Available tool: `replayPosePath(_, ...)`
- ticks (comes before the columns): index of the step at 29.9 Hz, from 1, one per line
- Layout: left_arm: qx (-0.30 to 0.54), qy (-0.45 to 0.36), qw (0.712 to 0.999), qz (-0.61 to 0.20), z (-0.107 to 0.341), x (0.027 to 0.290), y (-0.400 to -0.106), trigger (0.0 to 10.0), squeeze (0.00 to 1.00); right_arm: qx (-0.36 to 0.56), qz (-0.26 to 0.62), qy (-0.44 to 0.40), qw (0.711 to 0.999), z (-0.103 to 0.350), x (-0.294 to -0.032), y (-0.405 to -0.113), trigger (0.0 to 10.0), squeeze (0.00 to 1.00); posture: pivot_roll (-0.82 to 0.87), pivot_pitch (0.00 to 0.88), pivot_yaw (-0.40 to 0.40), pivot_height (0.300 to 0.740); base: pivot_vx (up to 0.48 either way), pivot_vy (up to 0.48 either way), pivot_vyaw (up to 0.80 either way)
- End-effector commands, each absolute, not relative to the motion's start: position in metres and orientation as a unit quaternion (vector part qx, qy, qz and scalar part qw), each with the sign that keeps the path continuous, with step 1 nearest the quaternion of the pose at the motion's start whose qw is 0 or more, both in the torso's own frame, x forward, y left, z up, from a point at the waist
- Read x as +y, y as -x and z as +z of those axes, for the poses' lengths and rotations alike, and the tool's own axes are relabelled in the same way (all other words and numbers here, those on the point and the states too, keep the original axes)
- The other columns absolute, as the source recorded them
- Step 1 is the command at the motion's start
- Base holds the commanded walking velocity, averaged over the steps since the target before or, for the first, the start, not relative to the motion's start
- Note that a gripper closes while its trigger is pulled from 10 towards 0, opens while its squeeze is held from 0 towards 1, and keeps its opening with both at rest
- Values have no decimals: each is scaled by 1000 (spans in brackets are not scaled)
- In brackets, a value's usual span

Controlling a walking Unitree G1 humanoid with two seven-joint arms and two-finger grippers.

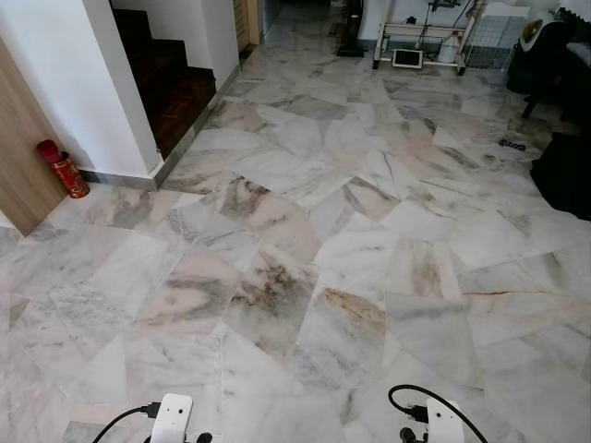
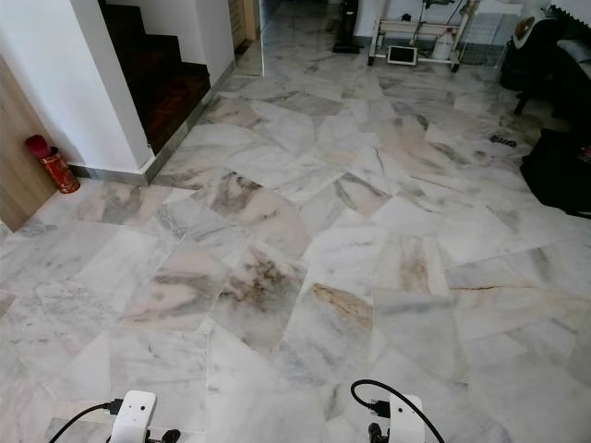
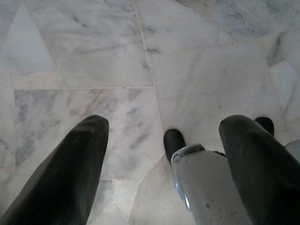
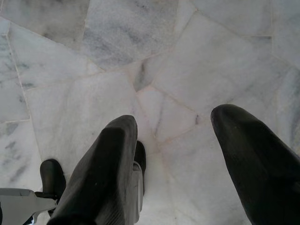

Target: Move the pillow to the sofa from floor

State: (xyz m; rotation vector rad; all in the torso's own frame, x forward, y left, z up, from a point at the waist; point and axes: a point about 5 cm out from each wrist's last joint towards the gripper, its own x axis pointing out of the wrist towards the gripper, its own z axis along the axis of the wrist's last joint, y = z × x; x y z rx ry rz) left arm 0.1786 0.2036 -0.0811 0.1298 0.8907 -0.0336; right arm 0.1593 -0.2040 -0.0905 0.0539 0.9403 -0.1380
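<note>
My left gripper (image 3: pixel 164 123) hangs low over the marble floor (image 1: pixel 305 240), its two black fingers (image 3: pixel 70 173) spread apart and holding nothing. My right gripper (image 4: pixel 173 117) hangs the same way, open, with bare floor between its fingers (image 4: pixel 253 154). In the eye views the white wrists of both arms, left (image 1: pixel 171 417) and right (image 1: pixel 441 420), sit at the lower edge with black cables. My own black feet (image 3: pixel 174 140) stand on the tiles beneath the grippers.
A red canister (image 1: pixel 65 169) stands by a wooden panel at the left. A white wall corner (image 1: pixel 111 101) flanks dark stairs (image 1: pixel 171 78). A white wheeled rack (image 1: pixel 420 41) is far ahead. Dark furniture (image 1: pixel 565 171) lines the right edge. A small dark item (image 1: pixel 512 145) lies nearby.
</note>
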Motion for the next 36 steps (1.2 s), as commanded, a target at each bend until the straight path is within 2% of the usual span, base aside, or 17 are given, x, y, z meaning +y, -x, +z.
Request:
replayPosePath(1, 500, -8, 864, 59, -87, 258, -137, 10000, 0, 443, -107, -109, 883, -56, -217, -228, 10000, 0, -33, 0, -25, 740, 0, 0, 0)
replayPosePath(16, 492, -11, 869, 59, -84, 261, -143, 10000, 0, 433, -114, -125, 885, -54, -215, -233, 10000, 0, -32, 0, -17, 740, 0, 0, 0)
replayPosePath(21, 450, 23, 888, 93, -80, 263, -146, 10000, 0, 434, -116, -137, 883, -53, -214, -234, 10000, 0, -42, 0, -20, 740, 0, 0, 0)
replayPosePath(26, 440, 22, 894, 84, -79, 260, -149, 10000, 0, 426, -122, -135, 886, -52, -216, -235, 10000, 0, -46, 0, -26, 740, 0, 0, 0)
replayPosePath(35, 443, 28, 892, 89, -82, 256, -145, 10000, 0, 432, -114, -124, 886, -54, -217, -231, 10000, 0, -55, 0, -46, 740, 0, 0, 0)
replayPosePath(36, 449, 32, 888, 93, -85, 252, -140, 10000, 0, 435, -111, -119, 886, -56, -220, -228, 10000, 0, -45, 0, -67, 740, 0, 0, 0)
